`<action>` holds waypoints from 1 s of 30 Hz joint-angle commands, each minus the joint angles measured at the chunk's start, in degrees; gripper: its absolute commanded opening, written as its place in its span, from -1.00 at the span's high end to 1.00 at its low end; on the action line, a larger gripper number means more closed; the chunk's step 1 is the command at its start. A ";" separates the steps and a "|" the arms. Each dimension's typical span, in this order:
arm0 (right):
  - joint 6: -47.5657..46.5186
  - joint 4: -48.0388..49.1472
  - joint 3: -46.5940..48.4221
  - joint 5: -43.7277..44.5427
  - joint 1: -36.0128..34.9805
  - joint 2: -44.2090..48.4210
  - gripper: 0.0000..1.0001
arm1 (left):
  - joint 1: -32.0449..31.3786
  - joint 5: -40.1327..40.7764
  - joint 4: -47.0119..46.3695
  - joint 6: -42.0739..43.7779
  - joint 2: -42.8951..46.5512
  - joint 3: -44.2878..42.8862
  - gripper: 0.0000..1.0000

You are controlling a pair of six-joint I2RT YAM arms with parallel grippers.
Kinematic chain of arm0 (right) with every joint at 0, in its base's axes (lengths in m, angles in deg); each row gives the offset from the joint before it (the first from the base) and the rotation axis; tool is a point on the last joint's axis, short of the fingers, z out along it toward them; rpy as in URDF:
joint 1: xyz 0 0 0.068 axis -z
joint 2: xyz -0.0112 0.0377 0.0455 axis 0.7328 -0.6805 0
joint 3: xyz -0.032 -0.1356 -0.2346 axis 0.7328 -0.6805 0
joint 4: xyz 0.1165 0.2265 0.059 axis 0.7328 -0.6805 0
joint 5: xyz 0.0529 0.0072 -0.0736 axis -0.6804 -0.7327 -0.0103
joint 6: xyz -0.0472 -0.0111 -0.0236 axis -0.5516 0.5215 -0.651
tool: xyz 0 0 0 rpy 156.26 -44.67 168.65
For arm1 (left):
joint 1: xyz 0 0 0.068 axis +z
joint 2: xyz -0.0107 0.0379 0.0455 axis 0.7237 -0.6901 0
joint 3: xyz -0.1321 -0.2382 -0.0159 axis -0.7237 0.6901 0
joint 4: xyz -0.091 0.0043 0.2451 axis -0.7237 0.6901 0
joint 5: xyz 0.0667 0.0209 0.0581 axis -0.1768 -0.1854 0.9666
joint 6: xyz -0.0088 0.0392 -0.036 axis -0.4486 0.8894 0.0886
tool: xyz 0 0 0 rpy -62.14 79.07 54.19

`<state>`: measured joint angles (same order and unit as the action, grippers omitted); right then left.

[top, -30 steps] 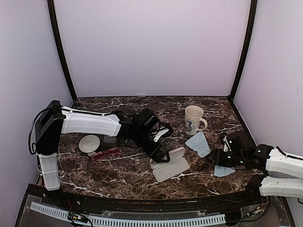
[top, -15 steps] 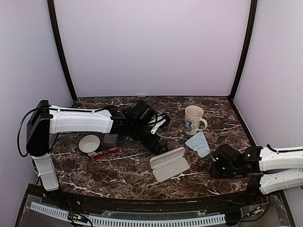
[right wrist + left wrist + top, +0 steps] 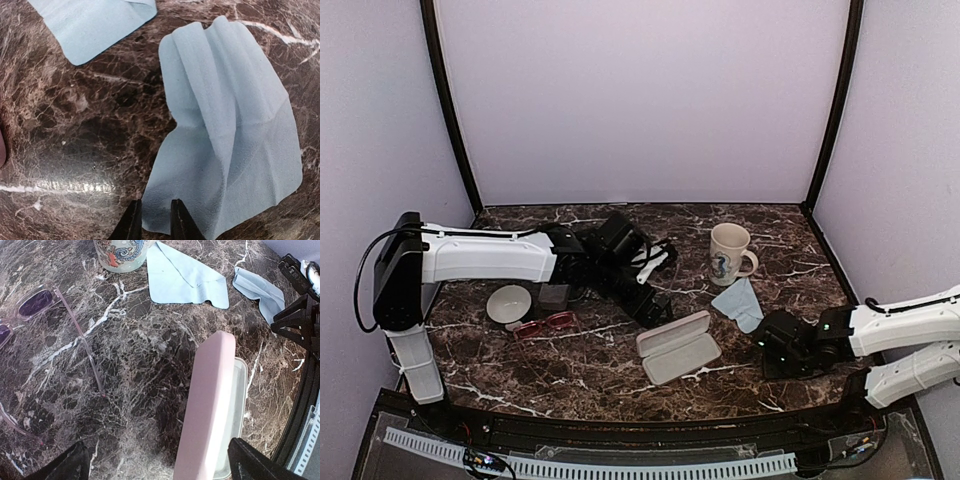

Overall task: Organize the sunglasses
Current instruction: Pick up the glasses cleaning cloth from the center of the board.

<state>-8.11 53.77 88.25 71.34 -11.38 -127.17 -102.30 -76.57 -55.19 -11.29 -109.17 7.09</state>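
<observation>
Right tool (image 3: 152,220) is closing, pinching cloth (image 3: 235,125) edge near table's (image 3: 580,375) right edge. Left tool (image 3: 160,467) is backing off case (image 3: 678,346), wide open, empty. Red sunglasses (image 3: 545,324) are lying near left edge, untouched; probably cloth first.

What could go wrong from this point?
1. The right gripper has its jaws narrow around only the near edge of the crumpled light blue cloth. It may slip out, or drag rather than lift.
2. The translucent-framed sunglasses with purple lenses lie with their temples unfolded. They may not fit the open pink oblong case like that.
</observation>
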 commanded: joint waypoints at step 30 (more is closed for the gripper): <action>-15.66 7.65 2.66 -20.94 -8.38 23.25 1.00 | -6.23 -7.69 -16.97 14.45 11.45 12.88 -0.84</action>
<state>-20.00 59.64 89.71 57.57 -19.27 -106.50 -105.80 -81.29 -67.32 -3.88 -98.67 19.46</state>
